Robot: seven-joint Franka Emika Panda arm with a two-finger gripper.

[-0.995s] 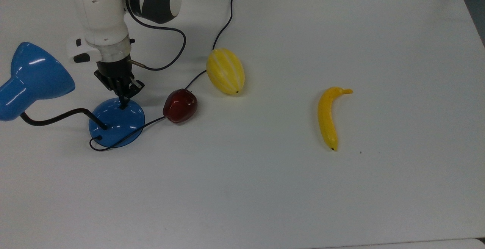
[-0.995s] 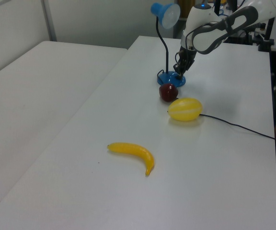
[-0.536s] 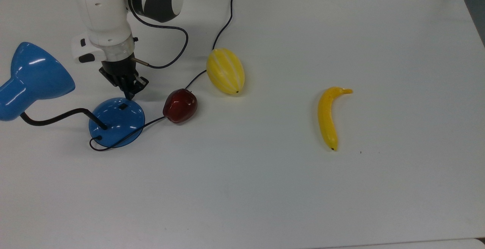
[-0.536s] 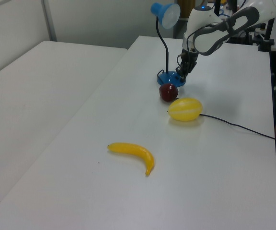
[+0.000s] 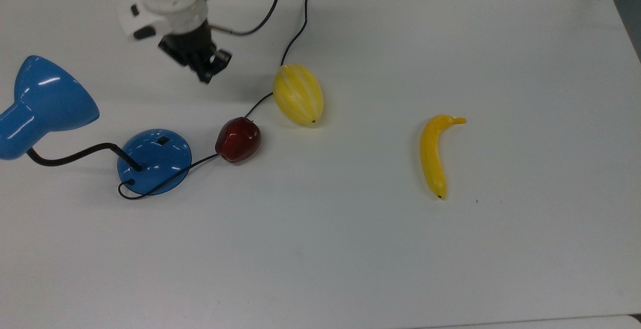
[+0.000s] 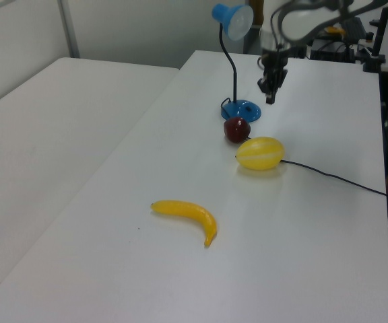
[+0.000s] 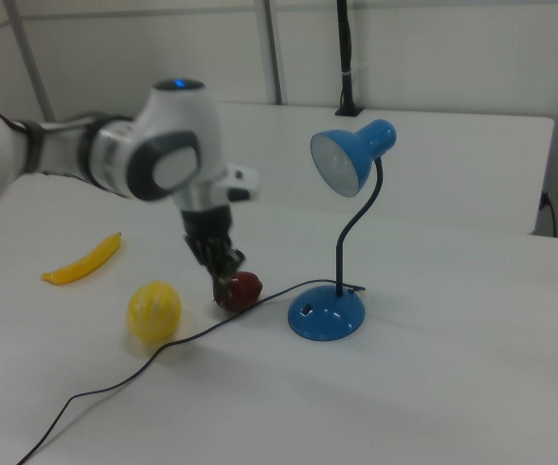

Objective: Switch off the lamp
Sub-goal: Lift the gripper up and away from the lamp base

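One gap mattered: jaws (image 5: 206, 71) looked near-closed, empty, hung well above and apart from the lamp (image 5: 154, 161) base switch (image 5: 162, 140), toward the desk's (image 5: 350, 244) far edge in the top view.

This looks like a robotics lab: a robot arm (image 7: 114, 160) works over a plain white table (image 5: 350, 249) (a second one stands alongside), with toy fruit laid out and bare partition walls (image 7: 434, 58) behind.
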